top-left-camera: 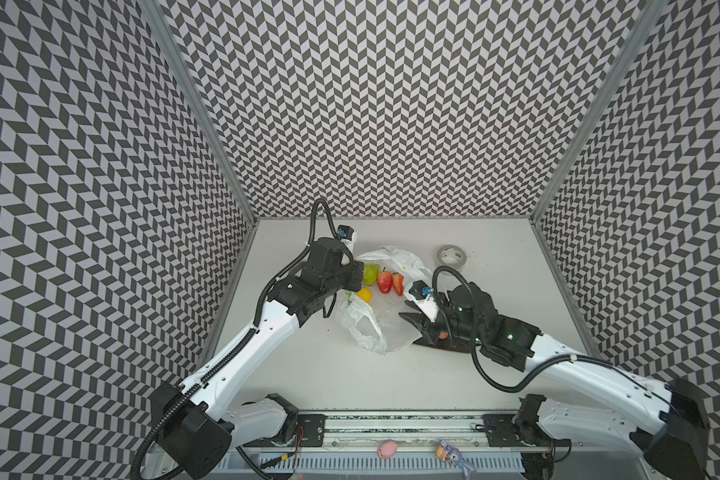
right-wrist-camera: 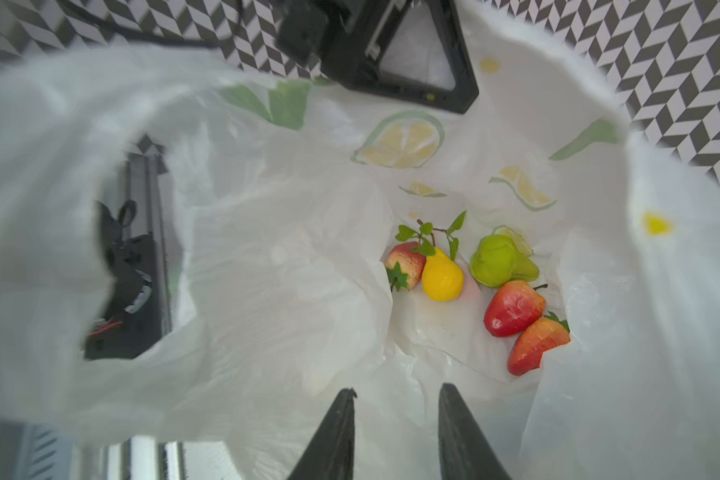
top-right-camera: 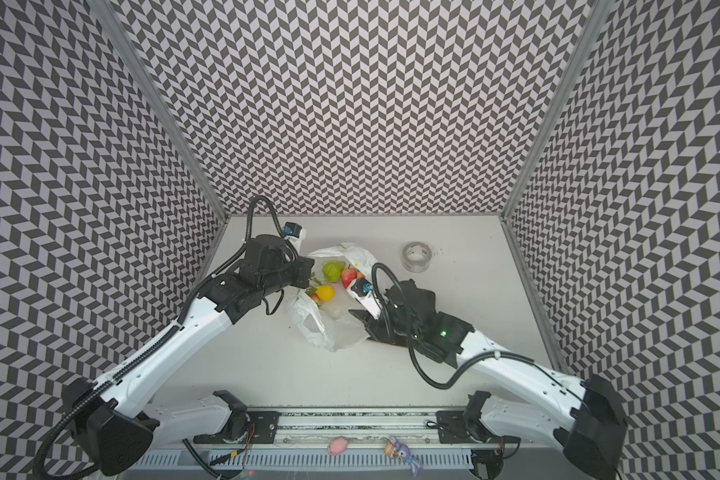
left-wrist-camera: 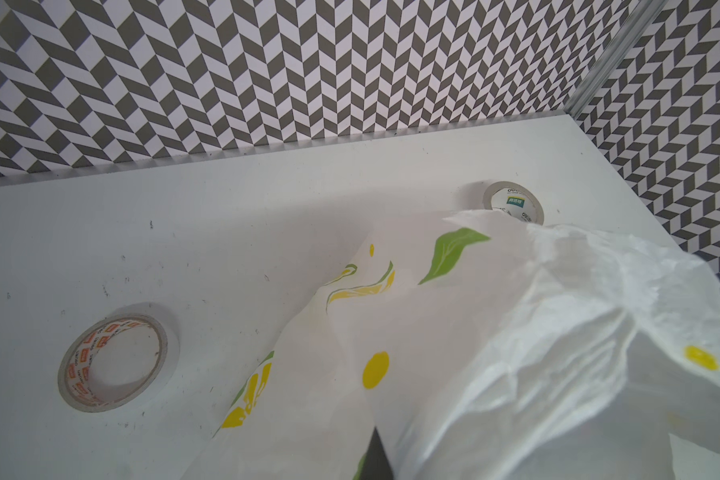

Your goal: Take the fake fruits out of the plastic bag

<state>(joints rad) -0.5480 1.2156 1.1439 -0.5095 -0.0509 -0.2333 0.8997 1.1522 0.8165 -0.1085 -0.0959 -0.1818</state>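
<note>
The plastic bag [top-left-camera: 362,328] [top-right-camera: 316,328] lies crumpled mid-table with its mouth held up. My left gripper [top-left-camera: 357,272] [left-wrist-camera: 377,451] is shut on the bag's left rim [left-wrist-camera: 516,332]. One of its fingers [right-wrist-camera: 412,62] shows in the right wrist view. Inside the bag [right-wrist-camera: 267,270] lie the fake fruits: a yellow lemon [right-wrist-camera: 441,276] [top-left-camera: 364,295], a green fruit [right-wrist-camera: 497,262] [top-left-camera: 371,274], two red strawberries [right-wrist-camera: 514,307] [right-wrist-camera: 537,345] and a pink one [right-wrist-camera: 406,262]. My right gripper [right-wrist-camera: 395,395] [top-left-camera: 406,316] hovers at the bag's near rim, jaws narrowly apart, nothing gripped.
A tape roll [top-left-camera: 451,254] [left-wrist-camera: 513,203] sits at the back right. Another tape roll [left-wrist-camera: 117,361] lies by the left gripper. A dark tray [top-left-camera: 445,348] lies under my right wrist. Two small toys [top-left-camera: 387,449] [top-left-camera: 454,455] rest on the front rail. Patterned walls enclose three sides.
</note>
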